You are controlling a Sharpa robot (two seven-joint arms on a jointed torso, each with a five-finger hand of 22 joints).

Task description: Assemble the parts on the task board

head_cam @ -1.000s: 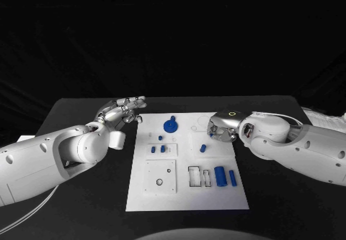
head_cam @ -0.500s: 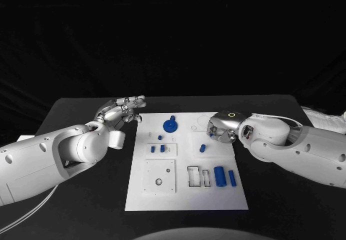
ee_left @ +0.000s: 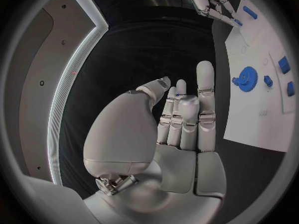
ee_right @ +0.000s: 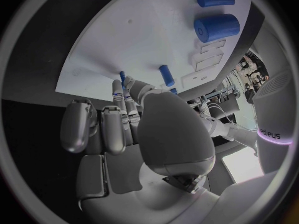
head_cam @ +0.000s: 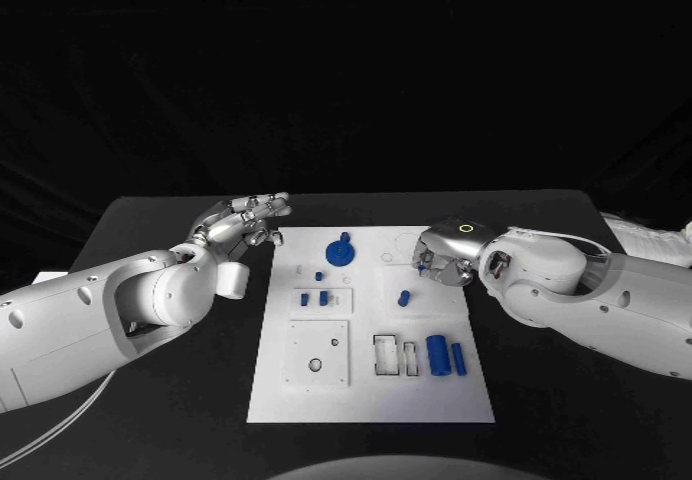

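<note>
The white task board (head_cam: 375, 395) lies in the middle of the table. A blue gear (head_cam: 342, 250) sits at its far end, and two short blue pegs (head_cam: 315, 297) stand nearer its left edge. A blue peg (head_cam: 405, 297) lies mid-board, also seen in the right wrist view (ee_right: 167, 75). Two blue cylinders (head_cam: 447, 356) lie near the right edge. My right hand (head_cam: 440, 260) hovers over the board's far right part with fingers curled, and a small blue part (ee_right: 122, 76) seems pinched between thumb and fingertip. My left hand (head_cam: 242, 222) is held open beside the board's far left corner, fingers pointing right.
A square plate with holes (head_cam: 320, 352) and narrow rectangular slots (head_cam: 392, 353) occupy the board's near half. Black table surface (head_cam: 159, 225) surrounds the board on all sides. My two forearms flank the board at left and right.
The right hand has barely shifted over the board's far right part. The left hand stays where it was, and the parts on the board have not moved.
</note>
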